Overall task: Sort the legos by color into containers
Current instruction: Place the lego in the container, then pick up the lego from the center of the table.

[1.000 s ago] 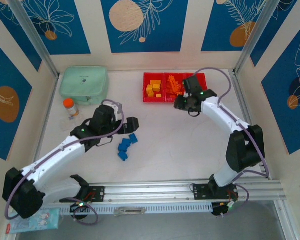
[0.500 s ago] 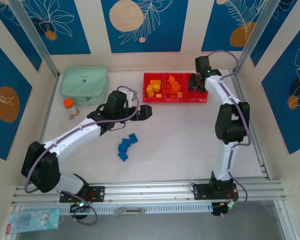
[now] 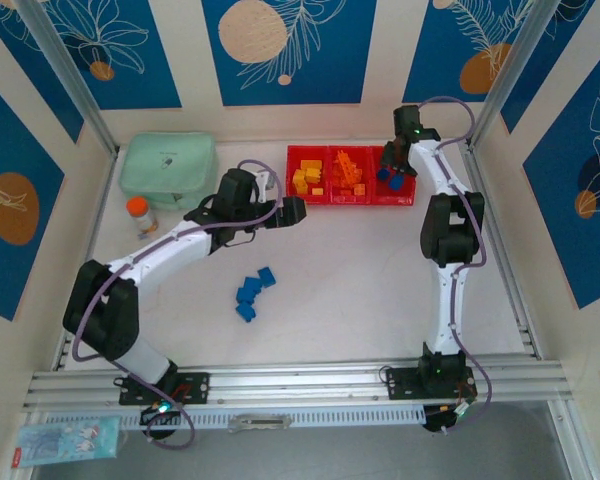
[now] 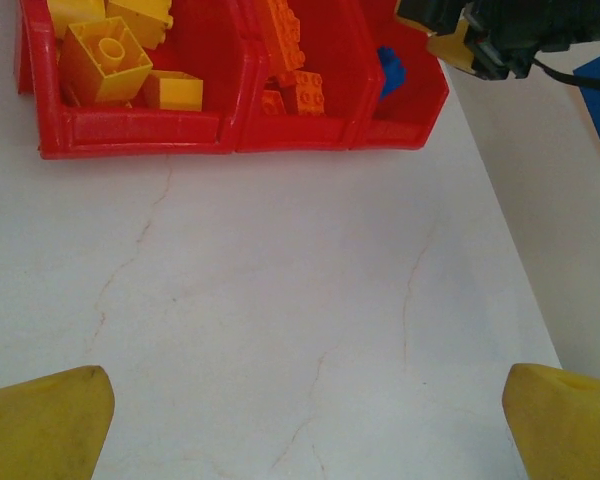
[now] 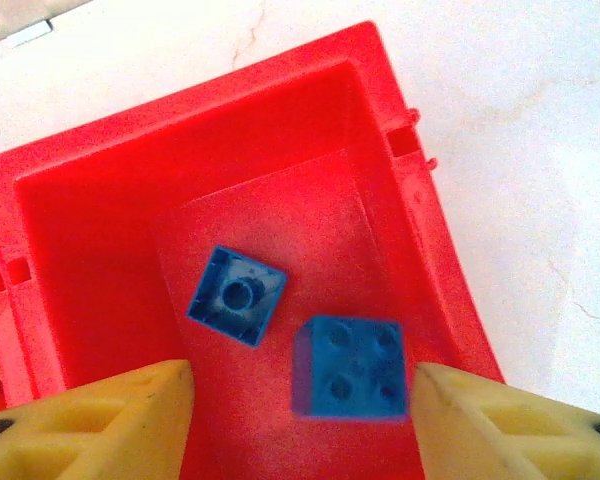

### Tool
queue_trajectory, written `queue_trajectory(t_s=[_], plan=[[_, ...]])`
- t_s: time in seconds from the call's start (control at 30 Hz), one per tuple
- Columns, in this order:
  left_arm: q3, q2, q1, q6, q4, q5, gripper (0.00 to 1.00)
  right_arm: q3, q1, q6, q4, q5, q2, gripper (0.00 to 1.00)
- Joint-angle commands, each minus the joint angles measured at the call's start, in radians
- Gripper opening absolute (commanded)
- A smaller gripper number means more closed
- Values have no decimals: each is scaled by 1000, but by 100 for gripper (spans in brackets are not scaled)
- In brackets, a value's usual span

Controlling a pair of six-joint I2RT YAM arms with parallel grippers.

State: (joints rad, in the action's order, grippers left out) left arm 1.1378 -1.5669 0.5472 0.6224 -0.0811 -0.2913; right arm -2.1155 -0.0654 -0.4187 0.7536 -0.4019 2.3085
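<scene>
- We see the containers as three shallow, bright red bins joined in a row near the far edge of the table. Their walls are glossy, thin and straight.
- The legos are hard, shiny plastic. Yellow blocks lie in the left bin and orange pieces in the middle bin. A cluster of loose blue bricks sits on the open table, well apart from the bins.
- In the right wrist view, two more blue pieces lie inside the right bin. A studded brick has its four round studs up and looks slightly blurred. An upturned brick shows its hollow underside with a round tube.
- The right gripper hangs over that bin with its yellow fingers spread. The studded brick sits just beside one finger with a clear gap to the other, so we see nothing clamped.
- The left gripper hovers in front of the bins, jaws wide apart, with bare table between them.
- The tabletop is white and matte with fine hairline veins. Wide free room lies between the bins and the loose blue bricks.
- A mint-green rounded case and a small orange-capped bottle stand toward the far left, the bottle near the left arm.
</scene>
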Motion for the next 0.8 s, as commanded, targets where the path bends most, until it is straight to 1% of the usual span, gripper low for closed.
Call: queue_trajectory(t_s=[0.0,0.1,0.3,0.37,0.5,0.77], plan=[[33,1,-9,7,30,-41,99,-37,-1,4,31,-9,-11,63],[29,21,-9,2,16,-33,99,-14,-16,7,29,4,-46,64],[-24,108,-10,-3,-11,2,99,116,-78,8,-4,28,-171,68],[-52,154,-10,-6,-26,17,99,179,-113,6,-17,23,-226,70],[-114,252,-12,-10,-72,49,99,307,-176,2,-45,61,-326,72],[-286,501,-14,-16,-170,144,99,590,-333,-9,-103,100,-539,76]])
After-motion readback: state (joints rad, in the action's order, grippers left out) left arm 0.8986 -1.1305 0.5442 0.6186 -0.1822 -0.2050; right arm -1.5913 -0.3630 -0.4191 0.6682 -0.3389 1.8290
